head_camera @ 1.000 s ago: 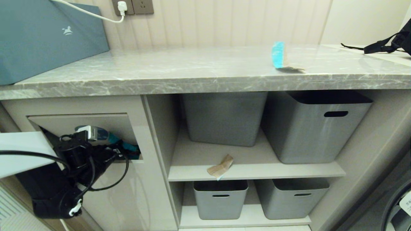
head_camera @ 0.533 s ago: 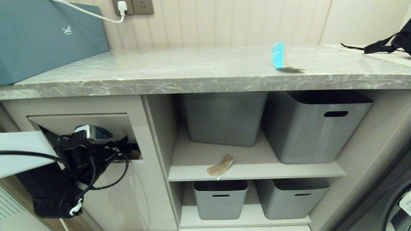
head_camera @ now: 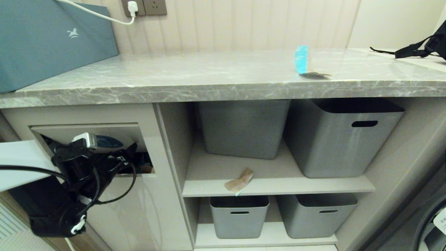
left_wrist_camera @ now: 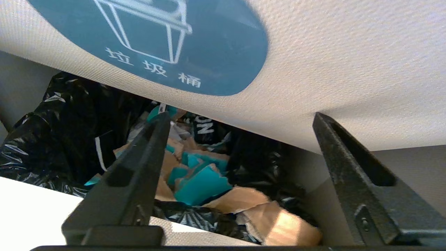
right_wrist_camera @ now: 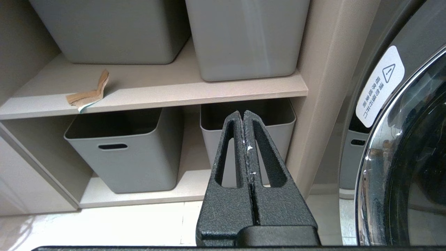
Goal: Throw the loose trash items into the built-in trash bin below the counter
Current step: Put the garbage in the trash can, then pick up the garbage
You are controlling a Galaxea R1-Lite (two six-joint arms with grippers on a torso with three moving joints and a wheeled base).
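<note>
My left gripper reaches into the built-in trash bin, whose beige flap is tilted inward. In the left wrist view this gripper is open and holds nothing, just under the flap's blue badge. Below it, cyan and brown torn scraps lie in the black bag. One loose scrap stands cyan side out on the marble counter, near its front edge. Another scrap, brown side up, lies at the front of the middle shelf. My right gripper is shut and empty, parked low before the bottom tubs.
A long teal box leans at the counter's left. Grey tubs fill the middle shelf, and two smaller ones the bottom shelf. A washing machine door is at the right, and a black strap lies on the counter's far right.
My left gripper has opened, and the cyan scrap it held in the bin opening is gone from its fingers. The left wrist has drawn back slightly. The right arm has not moved.
</note>
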